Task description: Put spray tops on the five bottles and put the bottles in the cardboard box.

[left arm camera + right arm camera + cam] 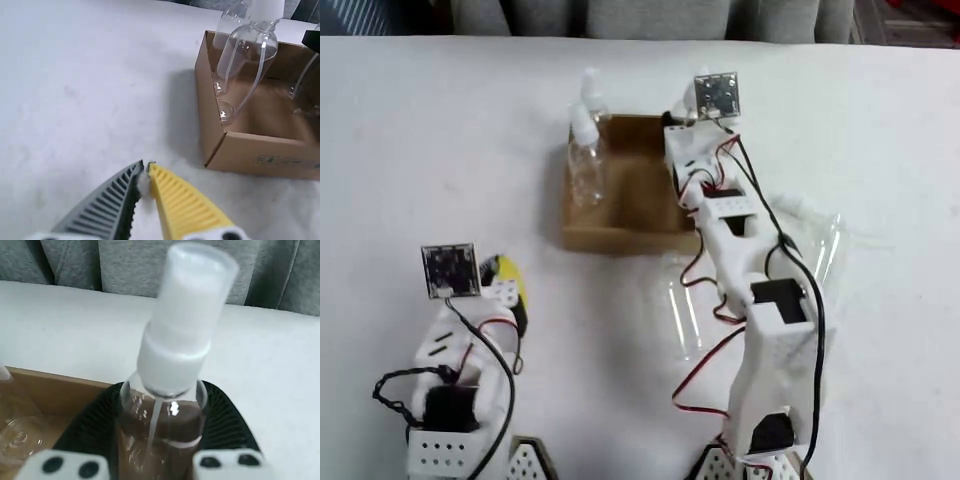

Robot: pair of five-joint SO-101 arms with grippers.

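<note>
Here's the bottle [160, 435], clear plastic, white spray top [185, 315] seated on its neck, pinched around the body by the right tool [162, 390], black fingers [87, 427] hugging either side. It hangs at the far right corner of the cardboard box [620, 240], roughly upright with a slight lean, and I can't tell whether its base touches the box floor. Across the box, at the left wall, two capped bottles [585, 150] stand close together, one just behind the other. Out on the tabletop [440, 150], near and to the right of the box, lie what look like two more clear bottles [685, 305], right beside the right arm; whether they carry tops I can't make out. The left tool [145, 172] sits well off at the near left, grey and yellow fingers pressed together on nothing. My read: third bottle at the drop-off, two to go. The dangers now? That body is slick and round, so a loose pinch lets it slide or twist. Let go while it leans and it topples, maybe onto the right wall or across into the standing pair. And when the arm pulls back, it passes right by those loose bottles, and one nudge sends them rolling.
</note>
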